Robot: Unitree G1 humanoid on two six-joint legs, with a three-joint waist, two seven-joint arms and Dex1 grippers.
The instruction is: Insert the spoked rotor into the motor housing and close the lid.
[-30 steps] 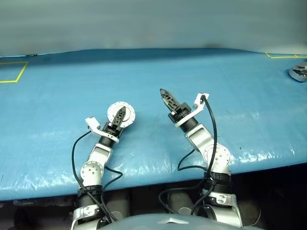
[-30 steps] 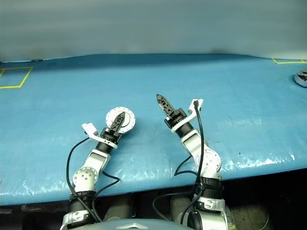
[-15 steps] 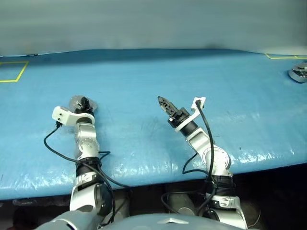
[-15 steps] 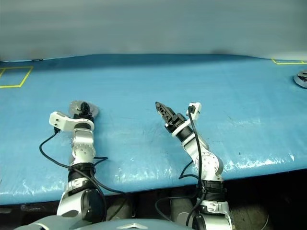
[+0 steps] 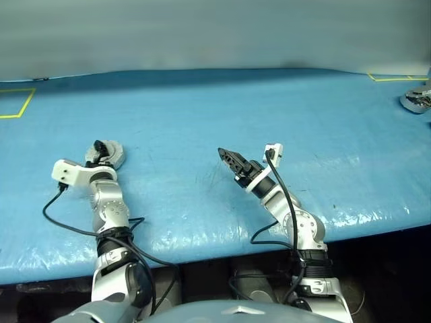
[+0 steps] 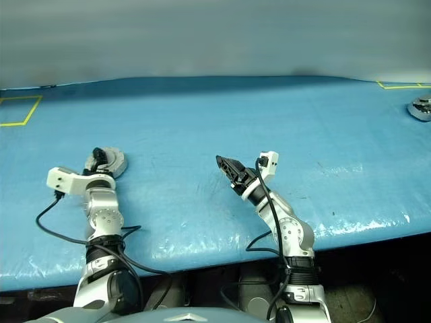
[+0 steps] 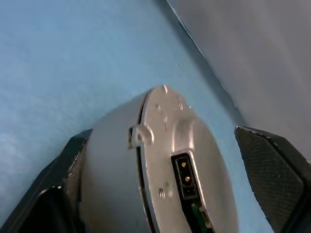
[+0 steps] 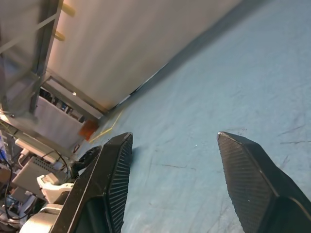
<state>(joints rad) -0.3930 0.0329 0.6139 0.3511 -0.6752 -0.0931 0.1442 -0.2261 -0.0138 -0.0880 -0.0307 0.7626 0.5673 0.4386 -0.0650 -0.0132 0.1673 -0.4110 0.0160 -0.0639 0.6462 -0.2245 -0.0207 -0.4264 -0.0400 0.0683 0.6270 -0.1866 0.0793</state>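
Blue table cover (image 5: 202,114) bears the motor housing (image 7: 160,165) at the left, between the spread fingers of the left gripper (image 5: 100,149). One finger stands clear, so nothing pins the housing and a nudge could tip or roll it. The right gripper (image 5: 227,159) is open and empty. Bare room lies far and right. A silver part (image 5: 416,101) sits well apart by the far right edge.

The table cover (image 5: 202,108) is showing as glossy blue plastic sheeting, wrinkled at its near edge. The motor housing (image 7: 165,160) is presenting smooth matt cast metal. Gripper fingers (image 8: 252,179) are showing textured black pads.
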